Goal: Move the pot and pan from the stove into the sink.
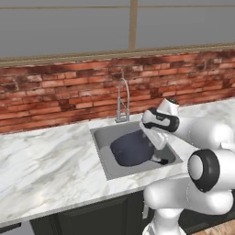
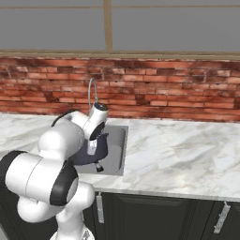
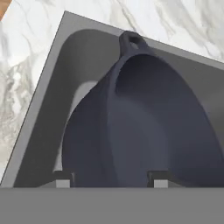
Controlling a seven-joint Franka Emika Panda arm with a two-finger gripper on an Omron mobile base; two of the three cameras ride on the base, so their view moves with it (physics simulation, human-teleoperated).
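Pot (image 3: 144,131): tilted inside the sink (image 1: 103,151), loop handle up.
Gripper (image 3: 112,178): over the near pot rim; fingers parted, one each side, gripping nothing.

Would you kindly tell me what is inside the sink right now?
The sink holds the dark blue-grey pot, tilted against its walls. Part of the basin floor shows beside it; whatever lies beneath the pot is covered, so I cannot tell.

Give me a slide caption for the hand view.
Gripper poised over the pot lying tilted in the sink.
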